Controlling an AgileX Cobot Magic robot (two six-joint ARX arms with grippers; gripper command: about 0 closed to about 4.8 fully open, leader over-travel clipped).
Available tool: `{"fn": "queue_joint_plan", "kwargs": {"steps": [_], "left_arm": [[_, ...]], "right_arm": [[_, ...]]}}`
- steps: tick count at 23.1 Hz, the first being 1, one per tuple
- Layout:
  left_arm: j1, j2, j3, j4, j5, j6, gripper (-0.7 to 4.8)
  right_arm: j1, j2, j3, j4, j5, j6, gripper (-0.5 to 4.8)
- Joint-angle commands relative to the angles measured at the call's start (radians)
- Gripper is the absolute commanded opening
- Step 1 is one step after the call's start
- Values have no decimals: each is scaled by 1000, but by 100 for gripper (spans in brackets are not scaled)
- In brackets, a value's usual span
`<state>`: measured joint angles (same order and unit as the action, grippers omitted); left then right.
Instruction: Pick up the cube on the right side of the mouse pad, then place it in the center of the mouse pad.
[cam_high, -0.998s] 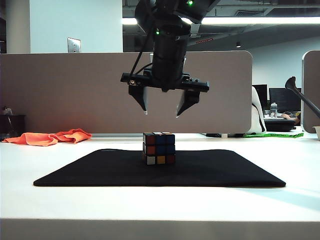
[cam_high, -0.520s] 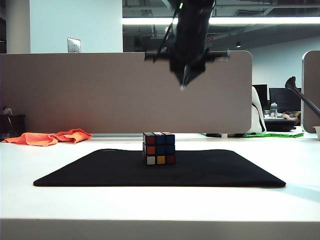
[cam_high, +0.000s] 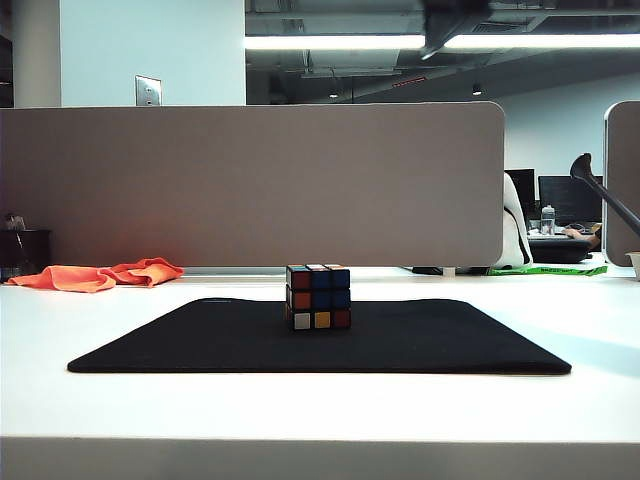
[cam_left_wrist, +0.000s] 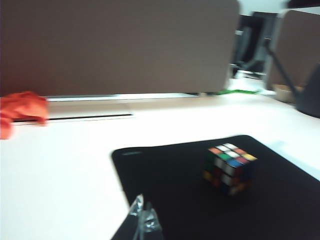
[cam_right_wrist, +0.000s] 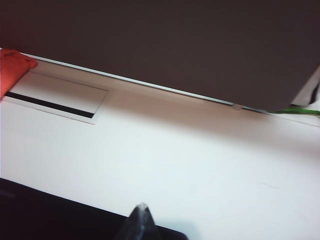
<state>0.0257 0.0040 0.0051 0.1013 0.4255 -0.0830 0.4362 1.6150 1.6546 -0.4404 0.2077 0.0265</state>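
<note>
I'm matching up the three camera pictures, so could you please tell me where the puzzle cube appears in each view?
Exterior view: the cube stands near the middle of the mouse pad.
Left wrist view: the cube sits on the mouse pad, beyond the left gripper.
Right wrist view: not in it.
Shared landmark: the orange cloth.

The cube (cam_high: 318, 297) stands on the mouse pad (cam_high: 450, 340) at mid-frame, just left of centre. The pad lies on the surface (cam_high: 320, 410). A cloth (cam_high: 100, 273) lies at the left edge, behind the pad, before the partition (cam_high: 250, 185).
</note>
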Motion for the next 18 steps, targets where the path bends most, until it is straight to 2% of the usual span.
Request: {"fn": "queue_joint_plan", "kwargs": {"steps": [1, 4, 8, 13, 18], "left_arm": [[0, 1, 4, 6, -47, 10, -6], [0, 1, 4, -14, -48, 92, -6], [0, 1, 4, -40, -81, 92, -6], [0, 1, 3, -57, -163, 92, -6], [0, 1, 4, -62, -240, 90, -6]], "right_arm": [[-37, -70, -3, -38, -88, -53, -5], [-79, -183, -109, -5, -146, -86, -5], [-138, -347, -329, 80, -172, -97, -5], [-274, -618, -695, 232, -288, -101, -5], [-386, -847, -962, 379, -296, -97, -5]]}}
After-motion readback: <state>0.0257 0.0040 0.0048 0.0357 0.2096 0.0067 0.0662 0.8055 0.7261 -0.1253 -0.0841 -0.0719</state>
